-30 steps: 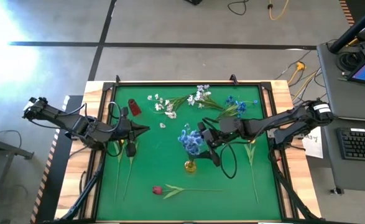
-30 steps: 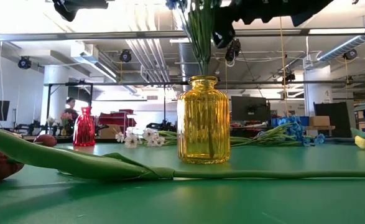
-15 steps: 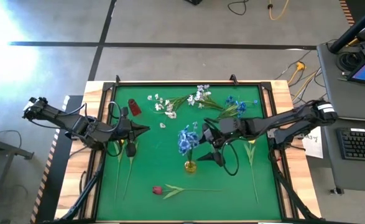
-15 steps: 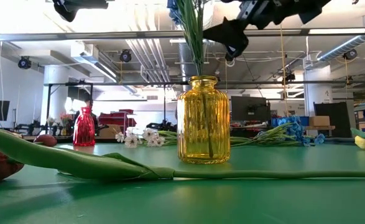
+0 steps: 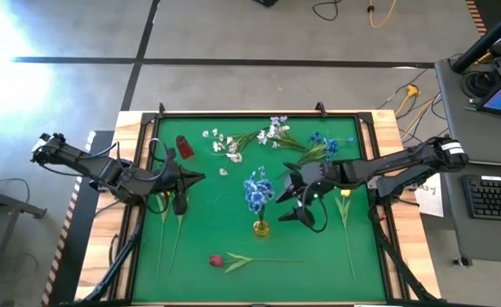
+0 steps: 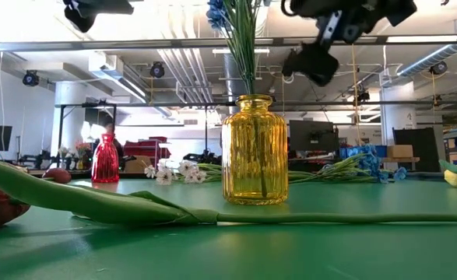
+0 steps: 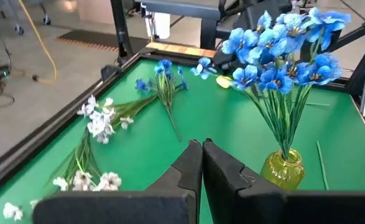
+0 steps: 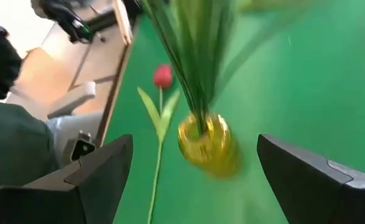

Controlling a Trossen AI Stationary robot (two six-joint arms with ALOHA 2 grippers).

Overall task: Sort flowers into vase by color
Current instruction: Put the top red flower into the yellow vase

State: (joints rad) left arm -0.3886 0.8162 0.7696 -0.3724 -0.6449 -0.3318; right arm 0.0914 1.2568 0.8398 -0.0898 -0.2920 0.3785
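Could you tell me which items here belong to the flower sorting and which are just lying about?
Job: blue flowers in yellow vase; red vase; white blossoms; loose blue flowers; red tulip; right gripper, open.

Lying about: keyboard; floor cables.

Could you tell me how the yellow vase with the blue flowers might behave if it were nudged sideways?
The yellow vase looks like ribbed glass, so it is probably fairly heavy, fragile, and apt to slide on the green mat. The blue flowers rise well above its narrow neck, so a high push may tip it. The open right gripper is beside it.
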